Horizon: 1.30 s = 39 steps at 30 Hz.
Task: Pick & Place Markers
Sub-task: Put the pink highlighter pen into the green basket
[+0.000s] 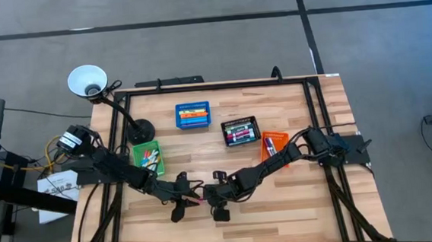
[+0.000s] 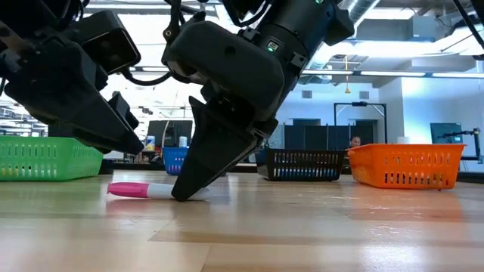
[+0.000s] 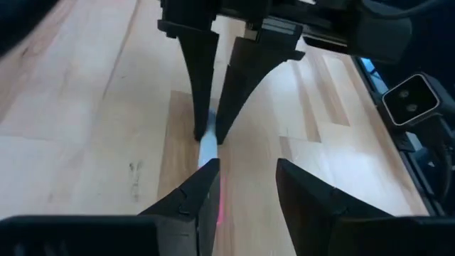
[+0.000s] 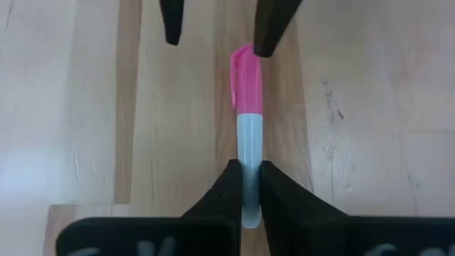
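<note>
Item: pink-capped marker (image 4: 247, 121), flat on table (image 1: 298, 207), front of green bin (image 1: 148, 156) | right gripper (image 4: 247, 186) pinches its white barrel | left gripper (image 3: 245, 186) spread by cap | we lift level, left at cap.

place: a robotics lab or open workshop hall
floor: grey concrete floor (image 1: 195, 38) with dark seam lines, all around the bench in the high view
bench: wooden table (image 1: 231, 227) edged by a black metal frame (image 1: 213, 84)
lighting: white lamp (image 1: 87, 80) on a black base at the table's 10 o'clock corner
background: exposed ceiling ducts (image 2: 393, 30), blue wall (image 2: 446, 102), monitors (image 2: 170, 132) and a seated person (image 2: 355, 141) beyond the table's 12 o'clock edge
</note>
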Tool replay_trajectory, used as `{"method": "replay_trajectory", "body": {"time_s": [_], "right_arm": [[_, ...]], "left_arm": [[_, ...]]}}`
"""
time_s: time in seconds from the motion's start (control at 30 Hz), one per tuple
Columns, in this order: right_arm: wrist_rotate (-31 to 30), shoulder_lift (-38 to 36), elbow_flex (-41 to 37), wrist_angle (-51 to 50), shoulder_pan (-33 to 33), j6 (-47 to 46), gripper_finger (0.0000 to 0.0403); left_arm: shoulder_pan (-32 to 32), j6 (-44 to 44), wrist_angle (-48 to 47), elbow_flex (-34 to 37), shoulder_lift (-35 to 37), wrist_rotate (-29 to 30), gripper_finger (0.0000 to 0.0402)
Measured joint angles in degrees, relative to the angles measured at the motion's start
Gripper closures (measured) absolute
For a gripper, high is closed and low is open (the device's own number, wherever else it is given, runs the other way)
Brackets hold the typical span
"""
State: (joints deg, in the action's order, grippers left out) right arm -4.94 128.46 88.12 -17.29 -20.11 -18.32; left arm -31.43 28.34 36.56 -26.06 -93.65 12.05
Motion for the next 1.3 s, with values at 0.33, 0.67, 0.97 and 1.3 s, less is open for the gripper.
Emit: {"method": "replay_trajectory", "body": {"time_s": [0.33,0.67,0.97,1.3], "right_arm": [[0.3,0.2,-0.1,1.9,-0.3,-0.2,0.0347],[1.4,0.4,-0.1,4.3,0.5,-1.8,0.0379],[0.7,0.4,-0.1,4.6,0.5,-3.3,0.0366],[-0.4,0.5,-0.3,6.8,0.7,-5.3,0.0358]], "left_arm": [[0.0,-1.4,-0.1,0.0,-3.2,1.7,0.023],[-0.5,-1.2,2.1,-0.1,-7.5,3.8,0.0231],[-0.4,-1.1,1.8,-0.1,-7.6,4.4,0.0289],[-0.4,-1.1,1.8,-0.1,-7.6,3.2,0.0342]]}}
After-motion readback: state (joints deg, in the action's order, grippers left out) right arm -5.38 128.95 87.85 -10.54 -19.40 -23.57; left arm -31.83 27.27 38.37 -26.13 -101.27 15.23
